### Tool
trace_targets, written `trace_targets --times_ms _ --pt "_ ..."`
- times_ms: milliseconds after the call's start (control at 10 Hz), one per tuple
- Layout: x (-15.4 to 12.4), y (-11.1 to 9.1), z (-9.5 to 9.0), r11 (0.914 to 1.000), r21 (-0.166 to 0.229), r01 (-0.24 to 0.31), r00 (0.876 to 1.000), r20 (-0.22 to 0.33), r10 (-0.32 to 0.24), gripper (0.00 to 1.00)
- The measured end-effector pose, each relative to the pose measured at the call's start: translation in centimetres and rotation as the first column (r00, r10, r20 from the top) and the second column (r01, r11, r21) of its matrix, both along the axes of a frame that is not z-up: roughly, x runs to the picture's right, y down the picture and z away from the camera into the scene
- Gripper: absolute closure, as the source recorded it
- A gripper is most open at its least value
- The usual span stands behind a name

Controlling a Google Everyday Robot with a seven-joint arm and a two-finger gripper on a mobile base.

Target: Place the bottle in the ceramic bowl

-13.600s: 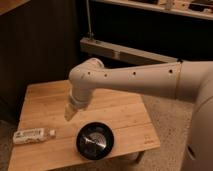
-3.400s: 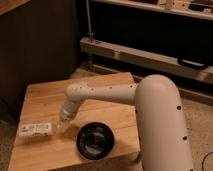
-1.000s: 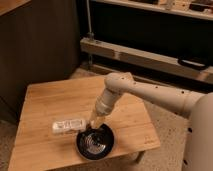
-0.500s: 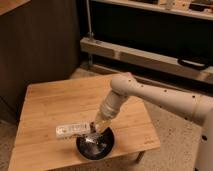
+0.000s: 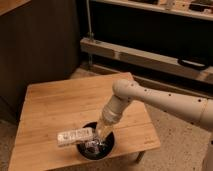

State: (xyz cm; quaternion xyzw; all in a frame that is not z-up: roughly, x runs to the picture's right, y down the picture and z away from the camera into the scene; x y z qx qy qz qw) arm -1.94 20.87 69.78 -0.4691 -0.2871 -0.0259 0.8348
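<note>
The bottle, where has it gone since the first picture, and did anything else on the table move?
The end effector took hold of the bottle at the table's left edge and carried it right. It now holds the bottle, lying sideways, at the left rim of the ceramic bowl. The bowl and the wooden table stayed put.

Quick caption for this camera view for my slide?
Gripper, jaws shut on the bottle, holds it sideways over the left rim of the black bowl on the wooden table.

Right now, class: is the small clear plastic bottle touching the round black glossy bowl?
Cannot tell. In the camera view the bottle, held by the gripper, overlaps the bowl's left rim, with no plain contact or gap.
</note>
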Motion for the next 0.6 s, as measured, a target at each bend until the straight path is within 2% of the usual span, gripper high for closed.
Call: trace_targets --times_ms 600 --pt "2.9 2.6 0.4 0.9990 -0.033 0.032 0.997 -0.063 -0.034 1.00"
